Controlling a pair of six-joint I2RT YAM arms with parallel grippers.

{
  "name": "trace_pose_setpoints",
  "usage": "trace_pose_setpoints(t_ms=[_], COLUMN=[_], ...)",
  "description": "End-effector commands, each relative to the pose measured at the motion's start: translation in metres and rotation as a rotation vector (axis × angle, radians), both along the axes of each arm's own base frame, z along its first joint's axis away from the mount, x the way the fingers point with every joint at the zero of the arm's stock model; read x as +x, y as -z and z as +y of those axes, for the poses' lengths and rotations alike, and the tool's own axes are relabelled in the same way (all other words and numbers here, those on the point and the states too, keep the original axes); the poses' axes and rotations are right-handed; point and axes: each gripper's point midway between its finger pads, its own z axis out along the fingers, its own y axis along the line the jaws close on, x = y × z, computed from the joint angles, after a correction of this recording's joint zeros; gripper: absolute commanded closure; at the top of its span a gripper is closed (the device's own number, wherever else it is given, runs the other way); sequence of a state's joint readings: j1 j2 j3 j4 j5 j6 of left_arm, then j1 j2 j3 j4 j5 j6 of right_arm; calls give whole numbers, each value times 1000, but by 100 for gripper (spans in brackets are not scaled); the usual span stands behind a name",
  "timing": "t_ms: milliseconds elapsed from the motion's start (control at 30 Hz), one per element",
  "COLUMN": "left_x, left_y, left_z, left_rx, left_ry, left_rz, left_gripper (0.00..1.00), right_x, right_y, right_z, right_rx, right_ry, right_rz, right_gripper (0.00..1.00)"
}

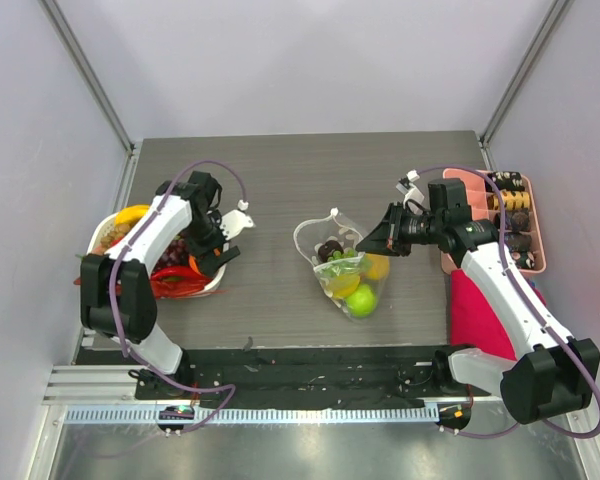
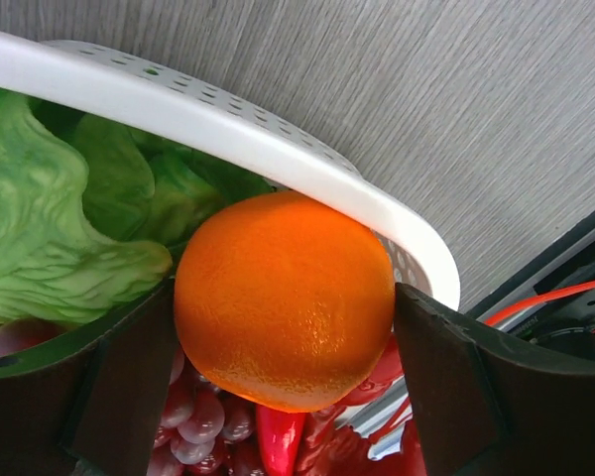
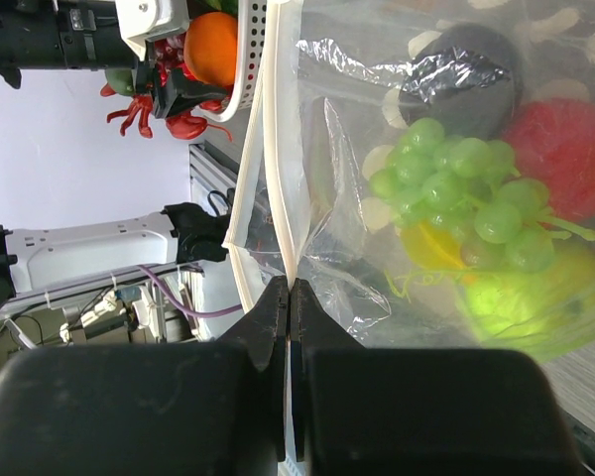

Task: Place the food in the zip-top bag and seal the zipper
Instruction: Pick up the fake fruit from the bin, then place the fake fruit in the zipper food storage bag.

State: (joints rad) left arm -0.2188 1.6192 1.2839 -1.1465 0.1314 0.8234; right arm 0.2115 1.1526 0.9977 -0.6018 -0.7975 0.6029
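Note:
The zip-top bag [image 1: 318,236] lies mid-table, mouth open toward the far side, holding a green apple [image 1: 361,299], yellow fruits [image 1: 341,282] and a dark piece. In the right wrist view it [image 3: 377,288] shows green grapes [image 3: 456,188] and a red fruit [image 3: 560,149] inside. My right gripper [image 1: 367,241] [image 3: 290,288] is shut on the zipper [image 3: 278,149] at the mouth edge. My left gripper [image 1: 206,257] [image 2: 283,337] is closing on an orange [image 2: 283,297] at the white basket's rim [image 2: 228,124], over lettuce [image 2: 69,198], red grapes and a red chili.
The white basket [image 1: 99,236] with more toy food stands at the left edge. A pink tray [image 1: 536,228] of dark and yellow snack pieces stands at the right, with a red cloth [image 1: 480,310] before it. A black strip [image 1: 310,365] runs along the near edge.

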Motion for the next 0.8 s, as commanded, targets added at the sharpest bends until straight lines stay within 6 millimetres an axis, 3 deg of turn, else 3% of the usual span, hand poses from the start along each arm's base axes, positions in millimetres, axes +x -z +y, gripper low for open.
trace_pose_setpoints(t_ms=[0, 133, 233, 367, 467, 600, 633, 700, 733, 767], left_x=[6, 7, -2, 4, 5, 0, 9, 5, 16, 10], left_y=[-9, -41, -68, -123, -153, -177, -184, -185, -189, -187], left_z=[-5, -6, -11, -41, -81, -146, -163, -196, -215, -234], left_rx=[-13, -30, -78, -245, -405, -575, -626, -676, -723, -741], left_ry=[17, 6, -3, -42, -66, -47, -68, -47, -71, -49], left_rz=[-27, -70, -93, -177, -178, -161, -189, -185, -207, -197], left_gripper=[18, 33, 36, 39, 42, 42, 41, 41, 41, 41], right_x=[6, 6, 5, 5, 5, 2, 2, 1, 1, 1], right_y=[-8, -9, -8, -8, -9, -15, -15, -14, -14, -15], right_z=[-1, -1, 0, -1, 0, 0, 1, 1, 1, 1], right_rx=[-3, -3, -2, -2, -1, 8, 7, 10, 11, 14], right_ry=[-1, -2, -7, -7, -10, -21, -24, -28, -31, -35], right_rz=[-34, -40, -38, -37, -38, -50, -54, -50, -52, -50], right_gripper=[99, 99, 99, 99, 99, 99, 99, 99, 99, 99])
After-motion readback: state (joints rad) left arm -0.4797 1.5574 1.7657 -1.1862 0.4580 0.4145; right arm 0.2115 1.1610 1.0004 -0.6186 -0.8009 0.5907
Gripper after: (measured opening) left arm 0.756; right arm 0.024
